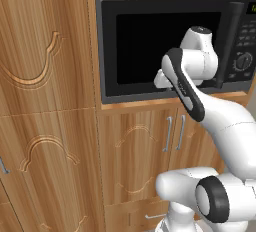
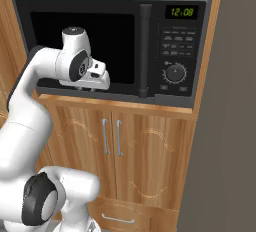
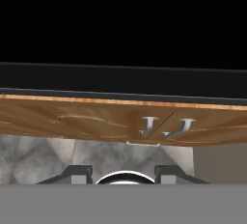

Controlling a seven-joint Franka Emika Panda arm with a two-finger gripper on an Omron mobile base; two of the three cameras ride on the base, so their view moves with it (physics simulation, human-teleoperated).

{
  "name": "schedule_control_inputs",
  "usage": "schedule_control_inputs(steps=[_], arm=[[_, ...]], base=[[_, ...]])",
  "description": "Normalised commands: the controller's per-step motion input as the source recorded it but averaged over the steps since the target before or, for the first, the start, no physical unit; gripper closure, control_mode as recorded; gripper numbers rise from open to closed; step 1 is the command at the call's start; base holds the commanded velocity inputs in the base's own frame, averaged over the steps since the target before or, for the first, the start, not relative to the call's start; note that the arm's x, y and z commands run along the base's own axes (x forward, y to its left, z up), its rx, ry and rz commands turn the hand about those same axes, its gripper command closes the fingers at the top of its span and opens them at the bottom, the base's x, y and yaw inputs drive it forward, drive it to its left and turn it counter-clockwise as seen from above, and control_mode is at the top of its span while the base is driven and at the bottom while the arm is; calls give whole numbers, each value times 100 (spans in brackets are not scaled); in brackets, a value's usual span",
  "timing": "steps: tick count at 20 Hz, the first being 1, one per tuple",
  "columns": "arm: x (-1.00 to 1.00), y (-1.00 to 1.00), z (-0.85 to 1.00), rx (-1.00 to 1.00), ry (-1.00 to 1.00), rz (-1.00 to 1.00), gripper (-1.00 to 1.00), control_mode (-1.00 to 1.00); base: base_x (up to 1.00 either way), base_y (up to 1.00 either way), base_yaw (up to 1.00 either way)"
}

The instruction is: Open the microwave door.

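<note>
Microwave door (image 2: 85,41) shut, upper centre of frame; handle (image 2: 145,51) right of your gripper (image 2: 97,78) (fingers' spread: cannot tell, nothing held). Drift forward and you'll hit glass.

I see brown wooden cabinet doors (image 2: 125,151) under the oven niche, closed, with two slim silver handles (image 2: 112,137) upright side by side. A tall carved wooden panel (image 1: 45,101) stands left, a drawer front (image 2: 120,216) sits lowest
</note>
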Motion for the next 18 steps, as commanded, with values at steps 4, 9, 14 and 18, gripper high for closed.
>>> schedule_control_inputs(steps=[4,9,14,18], arm=[[-7,0,-1,0,-2,0,-100,-100],[-92,-16,30,-1,-53,-2,-100,-100],[-89,-65,66,0,-84,-1,-100,-100],[-54,-100,46,0,-72,0,-100,-100]], base=[[0,0,0],[0,0,0],[0,0,0],[0,0,0]])
